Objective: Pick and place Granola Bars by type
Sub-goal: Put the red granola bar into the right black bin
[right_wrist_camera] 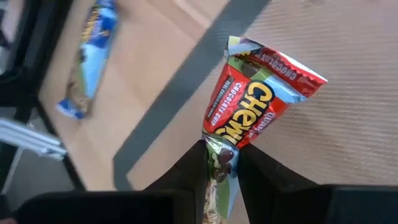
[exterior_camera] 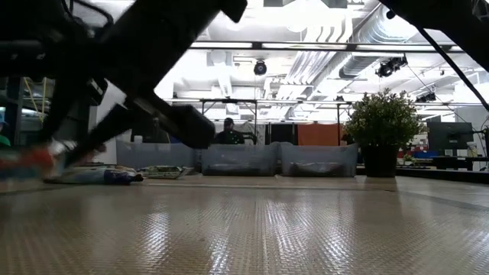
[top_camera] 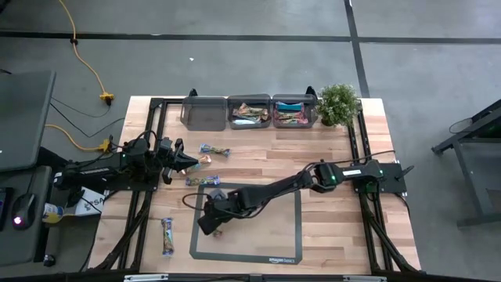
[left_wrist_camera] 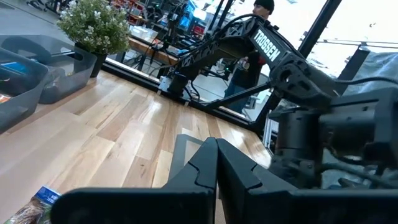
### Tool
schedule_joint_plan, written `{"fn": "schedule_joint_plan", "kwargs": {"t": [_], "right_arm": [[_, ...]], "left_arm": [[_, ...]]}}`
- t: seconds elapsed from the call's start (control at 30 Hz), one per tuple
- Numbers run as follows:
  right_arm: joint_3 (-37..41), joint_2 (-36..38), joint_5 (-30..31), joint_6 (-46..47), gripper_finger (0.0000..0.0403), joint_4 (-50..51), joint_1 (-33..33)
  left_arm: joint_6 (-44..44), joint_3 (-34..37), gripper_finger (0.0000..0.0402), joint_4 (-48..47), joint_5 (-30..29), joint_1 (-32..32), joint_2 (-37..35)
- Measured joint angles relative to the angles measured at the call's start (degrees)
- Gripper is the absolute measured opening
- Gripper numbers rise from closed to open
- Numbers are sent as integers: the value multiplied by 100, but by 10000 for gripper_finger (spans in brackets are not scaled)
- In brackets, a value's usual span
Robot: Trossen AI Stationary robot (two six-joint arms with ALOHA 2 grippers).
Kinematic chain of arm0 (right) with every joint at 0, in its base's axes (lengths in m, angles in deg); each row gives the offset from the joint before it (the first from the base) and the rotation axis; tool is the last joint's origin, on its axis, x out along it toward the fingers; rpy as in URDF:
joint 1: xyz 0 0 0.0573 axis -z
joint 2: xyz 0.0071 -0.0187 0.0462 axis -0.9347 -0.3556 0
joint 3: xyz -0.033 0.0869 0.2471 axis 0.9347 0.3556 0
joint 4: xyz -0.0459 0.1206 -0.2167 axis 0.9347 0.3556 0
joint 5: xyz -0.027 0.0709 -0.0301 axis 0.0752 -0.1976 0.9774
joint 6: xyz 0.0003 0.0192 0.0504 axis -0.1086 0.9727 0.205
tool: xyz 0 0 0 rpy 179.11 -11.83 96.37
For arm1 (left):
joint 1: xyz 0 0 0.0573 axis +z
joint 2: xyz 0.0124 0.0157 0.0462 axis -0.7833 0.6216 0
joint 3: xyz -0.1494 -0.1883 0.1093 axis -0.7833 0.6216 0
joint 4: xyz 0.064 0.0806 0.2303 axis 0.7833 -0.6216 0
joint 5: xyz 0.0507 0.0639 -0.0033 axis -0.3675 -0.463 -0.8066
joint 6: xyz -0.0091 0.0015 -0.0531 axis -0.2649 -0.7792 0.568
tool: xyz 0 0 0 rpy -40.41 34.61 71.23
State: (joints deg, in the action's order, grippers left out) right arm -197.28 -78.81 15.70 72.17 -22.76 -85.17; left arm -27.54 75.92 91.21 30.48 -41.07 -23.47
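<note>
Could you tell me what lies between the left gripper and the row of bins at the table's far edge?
In the high view, one blue-wrapped granola bar lies on the wood between the left gripper and the bins.

Robotics lab or workshop, large open hall. Grey concrete floor (top_camera: 258, 19) marked with dark tape lines; yellow extension cord (top_camera: 88, 64) trailing across it. Exposed ceiling ducts (exterior_camera: 359, 34) and strip lighting overhead. Wooden table (top_camera: 258, 168) carried a black metal frame. Other benches and monitors (exterior_camera: 447, 137) stood behind. A person (exterior_camera: 228, 134) sat at a far workstation.
</note>
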Motion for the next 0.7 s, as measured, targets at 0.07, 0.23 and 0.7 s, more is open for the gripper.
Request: {"fn": "schedule_joint_plan", "kwargs": {"t": [0.07, 0.23, 0.7], "right_arm": [[-4, 28, 42, -88, 66, -62, -10], [-4, 37, -198, -581, 39, -449, -3], [-17, 242, -322, -1684, 19, -2411, 37]], "left_arm": [[0, 0, 1, 1, -1, 0, 0], [0, 0, 1, -1, 1, -1, 1], [0, 0, 1, 0, -1, 0, 1]]}}
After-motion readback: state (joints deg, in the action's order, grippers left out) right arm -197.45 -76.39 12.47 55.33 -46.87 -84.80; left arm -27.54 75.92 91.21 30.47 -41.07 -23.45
